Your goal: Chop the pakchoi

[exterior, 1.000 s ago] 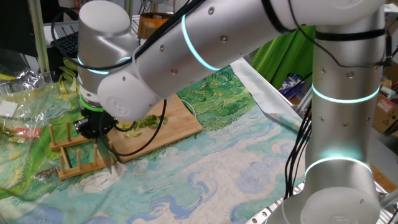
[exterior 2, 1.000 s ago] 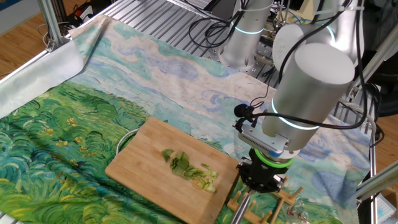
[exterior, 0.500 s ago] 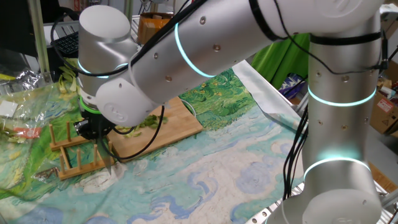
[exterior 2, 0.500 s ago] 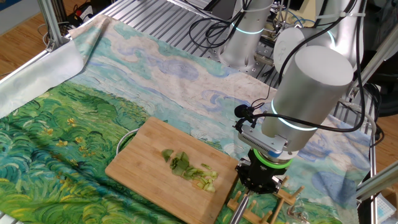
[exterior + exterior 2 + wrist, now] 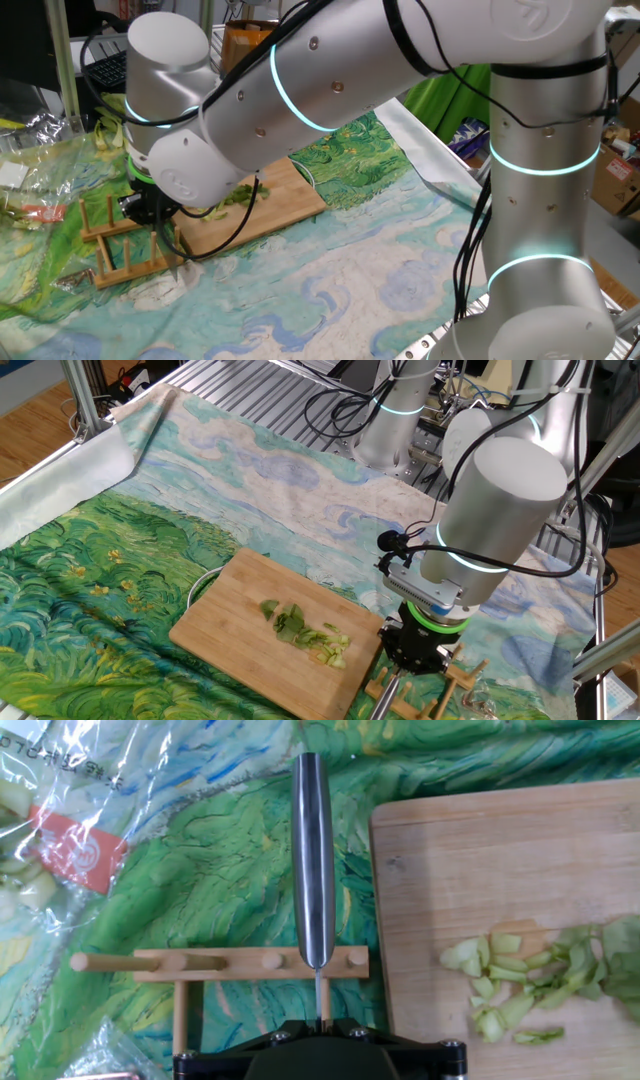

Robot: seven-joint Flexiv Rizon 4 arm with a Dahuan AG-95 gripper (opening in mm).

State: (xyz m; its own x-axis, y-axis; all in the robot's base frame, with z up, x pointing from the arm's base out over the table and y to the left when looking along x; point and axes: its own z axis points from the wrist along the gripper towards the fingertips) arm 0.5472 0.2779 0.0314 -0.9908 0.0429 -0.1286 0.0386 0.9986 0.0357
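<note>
Pakchoi (image 5: 530, 985) lies chopped, pale wet bits and dark leaf, lower right on smooth bamboo board (image 5: 500, 860); gripper (image 5: 318, 1020) pinches a polished steel knife (image 5: 313, 860) over the dowelled wooden rack (image 5: 215, 962), unmoved since earlier.

The claw (image 5: 414, 650) points down over a wooden rack (image 5: 447, 682), just beside the cutting board (image 5: 255, 655). Chopped pakchoi (image 5: 305, 633) lies on the board, near the claw.
</note>
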